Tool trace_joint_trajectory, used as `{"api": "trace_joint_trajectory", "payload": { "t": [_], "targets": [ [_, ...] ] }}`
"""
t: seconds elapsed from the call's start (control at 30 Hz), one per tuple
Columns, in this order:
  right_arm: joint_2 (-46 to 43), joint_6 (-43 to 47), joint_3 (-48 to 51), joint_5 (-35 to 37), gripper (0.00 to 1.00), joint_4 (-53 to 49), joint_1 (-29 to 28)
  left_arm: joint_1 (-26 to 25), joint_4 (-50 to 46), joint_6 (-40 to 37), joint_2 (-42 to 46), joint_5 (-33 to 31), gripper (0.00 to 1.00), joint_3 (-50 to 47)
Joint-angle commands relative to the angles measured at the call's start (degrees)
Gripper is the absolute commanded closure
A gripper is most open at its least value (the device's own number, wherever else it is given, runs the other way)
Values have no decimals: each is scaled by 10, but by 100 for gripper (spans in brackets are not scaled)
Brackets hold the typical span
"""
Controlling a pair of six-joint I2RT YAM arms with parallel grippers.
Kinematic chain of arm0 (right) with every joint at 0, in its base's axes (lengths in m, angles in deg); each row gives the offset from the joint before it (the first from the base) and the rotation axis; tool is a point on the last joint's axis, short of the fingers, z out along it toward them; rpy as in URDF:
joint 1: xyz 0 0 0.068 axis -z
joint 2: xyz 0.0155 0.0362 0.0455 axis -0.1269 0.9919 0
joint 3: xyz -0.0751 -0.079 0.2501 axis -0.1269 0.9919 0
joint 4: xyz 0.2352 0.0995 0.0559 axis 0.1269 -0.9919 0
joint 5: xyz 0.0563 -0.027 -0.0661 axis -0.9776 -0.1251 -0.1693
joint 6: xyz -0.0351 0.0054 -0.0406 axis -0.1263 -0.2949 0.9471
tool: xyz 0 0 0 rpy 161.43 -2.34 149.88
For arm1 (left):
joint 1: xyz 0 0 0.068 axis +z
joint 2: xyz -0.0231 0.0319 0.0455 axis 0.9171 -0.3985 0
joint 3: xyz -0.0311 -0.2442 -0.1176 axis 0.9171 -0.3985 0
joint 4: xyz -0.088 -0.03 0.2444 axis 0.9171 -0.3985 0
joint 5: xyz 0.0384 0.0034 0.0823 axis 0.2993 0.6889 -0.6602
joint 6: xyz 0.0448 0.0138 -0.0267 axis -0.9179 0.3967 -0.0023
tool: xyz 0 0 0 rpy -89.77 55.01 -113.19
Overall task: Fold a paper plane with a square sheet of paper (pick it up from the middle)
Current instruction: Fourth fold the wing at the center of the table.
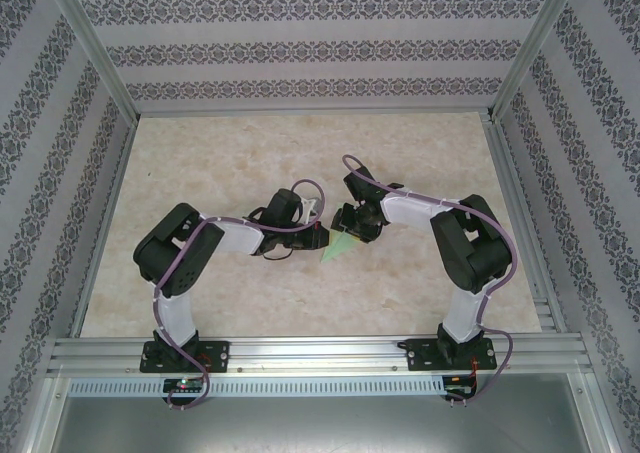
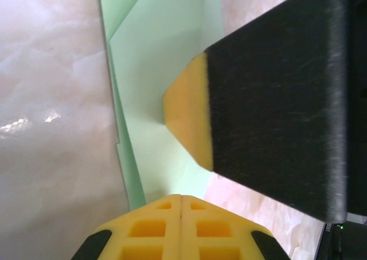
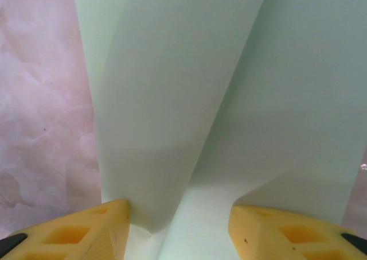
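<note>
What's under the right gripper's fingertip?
Folded green paper, lying on the marbled table. The fingertip covers its own contact spot, so touching cannot be confirmed.

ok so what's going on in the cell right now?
Both arms are working a pale green sheet of paper in the middle of the table; it is partly folded into a wedge, not a plane yet. The left gripper has its jaws shut at the paper's edge; whether it pinches the paper is unclear. The right gripper has its jaws apart, with a raised flap between them.
</note>
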Motion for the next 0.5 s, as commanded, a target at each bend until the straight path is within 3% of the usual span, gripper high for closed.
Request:
{"api": "trace_joint_trajectory", "payload": {
  "t": [0.0,0.47],
  "targets": [
    [83,-4,44,39,46,-17,-9,2,24,9,-15,8,95,11],
    [92,-10,45,39,49,-19,-9,1,-14,-1,-27,-1,96,22]
  ]
}}
